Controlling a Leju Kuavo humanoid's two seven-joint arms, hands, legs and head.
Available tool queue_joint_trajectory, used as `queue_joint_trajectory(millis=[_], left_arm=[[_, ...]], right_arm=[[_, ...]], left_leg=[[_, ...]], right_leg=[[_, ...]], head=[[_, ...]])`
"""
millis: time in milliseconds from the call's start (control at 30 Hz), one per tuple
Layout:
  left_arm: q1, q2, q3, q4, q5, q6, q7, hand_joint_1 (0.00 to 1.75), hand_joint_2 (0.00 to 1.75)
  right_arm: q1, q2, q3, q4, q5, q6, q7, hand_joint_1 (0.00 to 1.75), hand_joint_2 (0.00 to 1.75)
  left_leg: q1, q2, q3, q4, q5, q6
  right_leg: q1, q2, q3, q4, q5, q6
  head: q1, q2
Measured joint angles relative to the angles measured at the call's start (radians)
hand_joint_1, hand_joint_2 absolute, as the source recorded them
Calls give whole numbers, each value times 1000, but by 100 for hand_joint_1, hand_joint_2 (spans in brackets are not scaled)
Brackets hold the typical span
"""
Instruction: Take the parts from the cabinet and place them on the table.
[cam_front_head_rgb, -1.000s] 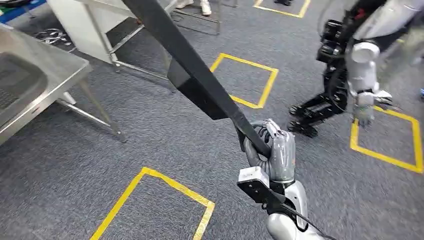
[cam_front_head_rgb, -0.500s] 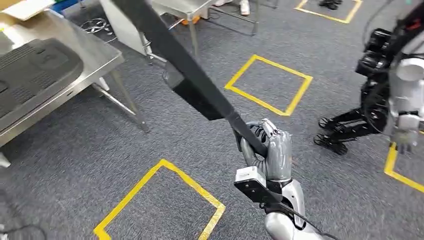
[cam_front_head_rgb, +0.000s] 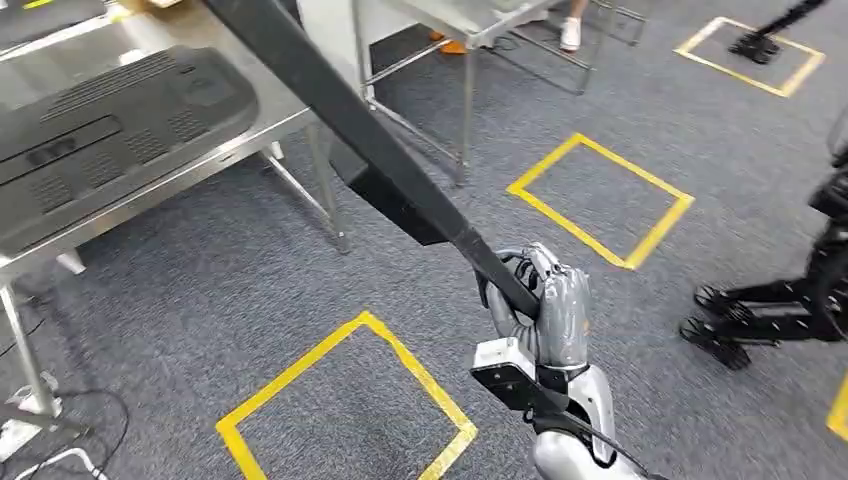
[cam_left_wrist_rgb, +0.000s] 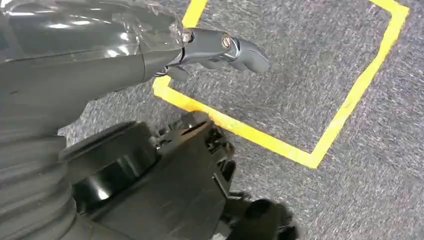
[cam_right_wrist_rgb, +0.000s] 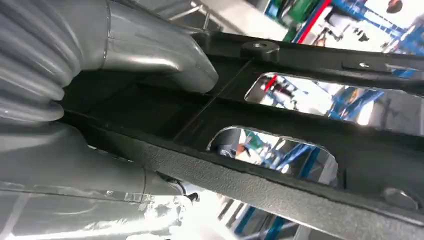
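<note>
Right hand (cam_front_head_rgb: 540, 305) grips long black part (cam_front_head_rgb: 340, 110), apparently near one end.

Right hand (cam_front_head_rgb: 540, 305) raised in front, fingers wrapped tight; left hand (cam_left_wrist_rgb: 220, 47) hanging low, fingers loose, holding nothing.

Grey carpet floor (cam_front_head_rgb: 250, 290) with yellow tape squares (cam_front_head_rgb: 345, 400); second robot's dark feet (cam_front_head_rgb: 740, 325) at right; cables (cam_front_head_rgb: 60, 425) near left edge.
</note>
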Motion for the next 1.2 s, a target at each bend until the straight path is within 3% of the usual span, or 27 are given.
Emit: queue_joint_trajectory(millis=[67, 100, 133, 233, 267, 300, 333, 367, 400, 433, 467, 500, 567, 600, 633, 733, 767, 800, 833, 867, 933, 967, 1000, 1067, 1100, 1133, 1200], left_arm=[[-1, 0, 0, -2, 0, -2, -1, 0, 175], [-1, 0, 0, -4, 0, -4, -1, 0, 175], [-4, 0, 0, -5, 0, -5, -2, 0, 175], [0, 0, 0, -7, 1, -10, -6, 0, 175], [2, 4, 0, -7, 4, -13, -6, 0, 175], [4, 5, 0, -8, 8, -15, -9, 0, 175], [2, 5, 0, -9, 8, -17, -11, 0, 175], [0, 5, 0, -9, 8, -19, -11, 0, 175], [1, 6, 0, -9, 8, -19, -12, 0, 175], [2, 6, 0, -9, 8, -21, -12, 0, 175], [4, 6, 0, -9, 8, -23, -12, 0, 175], [6, 6, 0, -9, 9, -28, -12, 0, 175], [6, 6, 0, -9, 10, -36, -12, 0, 175], [5, 6, 0, -9, 10, -38, -12, 0, 175], [4, 6, 0, -9, 11, -39, -12, 0, 175], [6, 6, 0, -9, 10, -45, -16, 0, 175], [7, 7, 0, -9, 10, -46, -18, 0, 175], [9, 7, 0, -10, 11, -47, -18, 0, 175], [6, 8, 0, -10, 10, -51, -21, 0, 175], [4, 9, 0, -10, 11, -53, -21, 0, 175], [4, 9, 0, -10, 11, -58, -22, 0, 175], [5, 9, 0, -10, 11, -60, -23, 0, 175], [7, 9, 0, -10, 11, -61, -23, 0, 175], [6, 9, 0, -10, 11, -61, -22, 0, 175], [6, 9, 0, -10, 11, -61, -23, 0, 175], [5, 9, 0, -10, 11, -61, -23, 0, 175], [5, 9, 0, -10, 11, -61, -23, 0, 175]], right_arm=[[-1, 0, 0, 0, 0, 0, 1, 175, 175], [-1, -1, 0, 0, 0, 0, 2, 175, 175], [-1, -2, 0, -1, 0, 0, 2, 175, 175], [-4, -5, 0, -3, 1, 0, 13, 175, 175], [-5, -5, 0, -3, 2, 0, 13, 175, 175], [-8, -5, 0, -4, 2, 0, 13, 175, 175], [-8, -5, 0, -6, 2, 0, 13, 175, 175], [-7, -5, 0, -6, 2, 0, 13, 175, 175], [-7, -5, 0, -6, 2, 0, 14, 175, 175], [-7, -5, 0, -6, 2, 0, 15, 175, 175], [-7, -5, 0, -6, 2, 0, 15, 175, 175], [-7, -5, 0, -6, 2, 0, 15, 175, 175], [-8, -5, 0, -6, 1, 0, 15, 175, 175], [-9, -5, 0, -6, 0, 0, 15, 175, 175], [-10, -5, 0, -6, 0, 0, 14, 175, 175], [-14, -5, 1, -6, 0, 0, 13, 175, 175], [-16, -5, 1, -7, 0, 0, 13, 175, 175], [-20, -5, 1, -8, 0, 0, 13, 175, 175], [-21, -5, 2, -8, 1, 0, 13, 175, 175], [-21, -5, 2, -8, 1, 0, 12, 175, 175], [-13, -5, 3, -8, 2, 0, 13, 175, 175], [-11, -5, 3, -8, 2, 0, 13, 175, 175], [-10, -5, 3, -8, 2, 0, 13, 175, 175], [-10, -6, 4, -8, 2, 0, 13, 175, 175], [-10, -6, 4, -8, 2, 0, 13, 175, 175], [-10, -6, 4, -8, 2, 0, 13, 175, 175], [-8, -6, 5, -9, 3, 0, 13, 175, 175]], left_leg=[[4, -29, 4, 10, -7, -8], [6, -39, 0, 16, -13, -14], [0, -50, -7, 29, -19, -22], [10, -75, -13, 20, -13, -39], [10, -84, -13, 23, -16, -43], [6, -50, -16, 43, -29, -48], [4, -9, -41, 92, -61, -55], [9, 16, -84, 178, -104, -63], [13, 29, -130, 269, -140, -68], [16, 33, -163, 329, -156, -71], [18, 36, -174, 346, -148, -73], [20, 38, -160, 311, -119, -73], [18, 59, -72, 136, -25, -65], [13, 98, -23, 39, 10, -56], [4, 127, -18, 27, -6, -48], [-3, 95, -27, 26, -7, -36], [-2, 81, -22, 14, -3, -29], [12, 68, -10, 2, 6, -24], [12, 60, -8, -2, 6, -17], [12, 51, -8, -2, 7, -12], [9, 25, -8, -1, 4, -7], [9, 11, -8, 1, 3, -7], [9, -4, -6, 4, 0, -7], [10, -35, -2, 12, -7, -13], [11, -48, -1, 21, -14, -18], [8, -57, -5, 28, -20, -26], [12, -74, -16, 35, -21, -34]], right_leg=[[-4, 21, 75, -181, 108, -1], [-8, 68, 100, -252, 129, -1], [-8, 81, 107, -267, 117, -2], [2, 52, 107, -265, 119, -21], [-8, 39, 110, -276, 124, -30], [-7, 26, 114, -279, 125, -32], [-8, 17, 116, -280, 123, -36], [-7, 2, 118, -280, 122, -38], [-6, -13, 119, -280, 119, -41], [-5, -26, 120, -280, 117, -41], [-6, -38, 122, -280, 114, -41], [-6, -50, 127, -280, 110, -40], [-6, -73, 140, -280, 102, -36], [-5, -84, 149, -280, 96, -33], [0, -93, 154, -282, 92, -25], [-5, -119, 163, -289, 87, -10], [0, -130, 173, -294, 86, -1], [-9, -99, 177, -282, 72, 3], [-7, -48, 158, -239, 42, 1], [-8, -22, 121, -165, 1, -1], [-5, -3, 31, 3, -63, -1], [-4, -3, 3, 42, -61, -1], [-3, -2, 2, 24, -32, -2], [-4, 9, 59, -130, 74, -7], [-6, 38, 97, -226, 125, -7], [-8, 88, 109, -253, 106, -7], [-4, 73, 110, -259, 109, -11]], head=[[8, 0], [13, 0], [15, 0], [11, 0], [13, 0], [11, 0], [-7, 0], [-14, 0], [-14, 0], [-16, 0], [-18, 0], [-19, 0], [-21, 0], [-23, 0], [-21, 0], [-21, 0], [-21, 0], [-16, 0], [-13, 0], [-6, 0], [2, 0], [6, 0], [8, 0], [19, 0], [23, 0], [25, 0], [20, 0]])
